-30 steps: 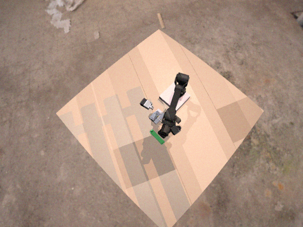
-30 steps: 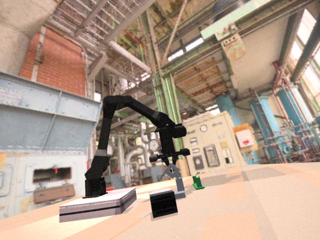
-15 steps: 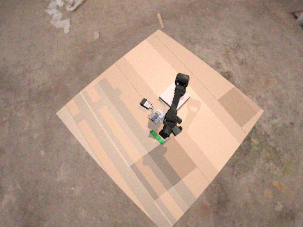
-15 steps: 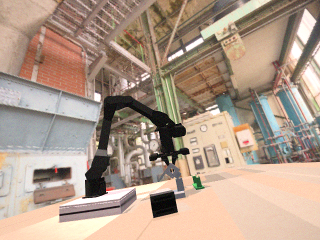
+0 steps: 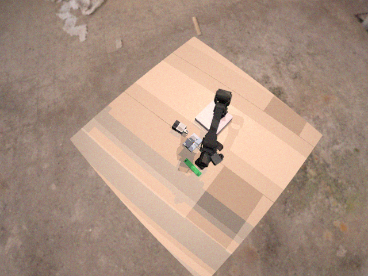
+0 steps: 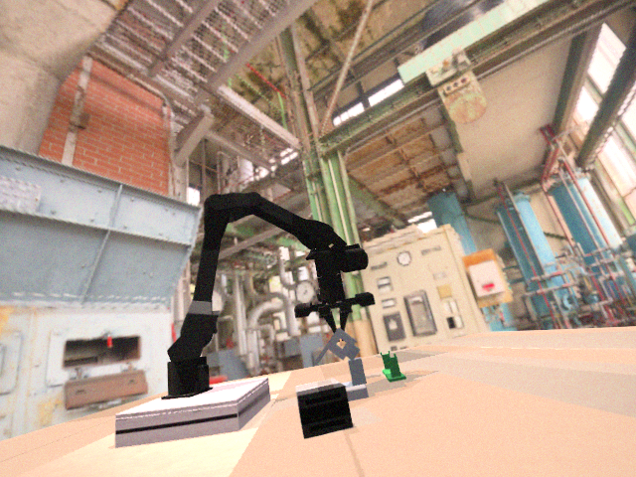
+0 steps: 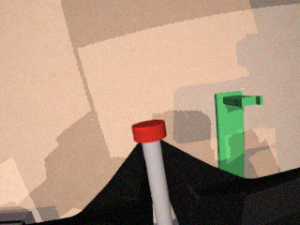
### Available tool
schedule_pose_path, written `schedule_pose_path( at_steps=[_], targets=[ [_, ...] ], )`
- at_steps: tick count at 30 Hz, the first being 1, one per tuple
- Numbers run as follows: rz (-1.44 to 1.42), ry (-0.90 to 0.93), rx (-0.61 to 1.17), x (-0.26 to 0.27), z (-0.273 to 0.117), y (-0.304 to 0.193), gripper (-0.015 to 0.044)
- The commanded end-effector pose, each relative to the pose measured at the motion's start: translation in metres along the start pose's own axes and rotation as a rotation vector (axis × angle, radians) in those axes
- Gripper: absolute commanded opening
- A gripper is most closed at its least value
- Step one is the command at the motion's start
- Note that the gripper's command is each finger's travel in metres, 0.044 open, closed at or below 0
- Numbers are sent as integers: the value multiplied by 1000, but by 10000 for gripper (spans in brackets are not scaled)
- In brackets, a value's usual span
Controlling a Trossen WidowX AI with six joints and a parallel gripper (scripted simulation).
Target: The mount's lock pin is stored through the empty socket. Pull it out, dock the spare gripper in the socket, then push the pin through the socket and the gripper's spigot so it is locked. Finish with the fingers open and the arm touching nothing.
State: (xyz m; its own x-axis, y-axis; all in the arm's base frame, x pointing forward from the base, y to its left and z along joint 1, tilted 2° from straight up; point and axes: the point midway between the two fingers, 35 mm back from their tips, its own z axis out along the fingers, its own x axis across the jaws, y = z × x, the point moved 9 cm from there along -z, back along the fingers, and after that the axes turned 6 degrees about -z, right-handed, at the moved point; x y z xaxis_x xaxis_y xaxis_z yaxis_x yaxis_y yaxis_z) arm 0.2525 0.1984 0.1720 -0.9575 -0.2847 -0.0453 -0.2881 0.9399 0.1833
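Note:
My gripper (image 5: 204, 160) (image 6: 336, 324) (image 7: 150, 147) is shut on the lock pin (image 7: 157, 182), a grey shaft with a red cap (image 7: 149, 131). It hangs just above the grey mount (image 5: 191, 141) (image 6: 343, 350). The pin's lower end runs down to a pale grey part at the bottom edge of the wrist view; I cannot tell whether it is still in the socket. The spare gripper (image 5: 179, 127) (image 6: 323, 408), a black and grey block, lies on the table beside the mount, apart from it.
A green upright bracket (image 5: 192, 167) (image 6: 393, 367) (image 7: 232, 133) stands on the table close beyond the mount. The arm's base sits on a white slab (image 5: 202, 119) (image 6: 190, 410). The tan table (image 5: 142, 98) ends in a drop to the concrete floor on all sides.

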Motion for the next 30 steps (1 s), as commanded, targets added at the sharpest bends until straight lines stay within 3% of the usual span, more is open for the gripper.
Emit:
schedule_pose_path(
  at_steps=[1, 30],
  targets=[
    [0, 0, 0, -1, 1, 0, 0],
    [30, -12, -2, -80, -3, 35, 0]
  ],
)
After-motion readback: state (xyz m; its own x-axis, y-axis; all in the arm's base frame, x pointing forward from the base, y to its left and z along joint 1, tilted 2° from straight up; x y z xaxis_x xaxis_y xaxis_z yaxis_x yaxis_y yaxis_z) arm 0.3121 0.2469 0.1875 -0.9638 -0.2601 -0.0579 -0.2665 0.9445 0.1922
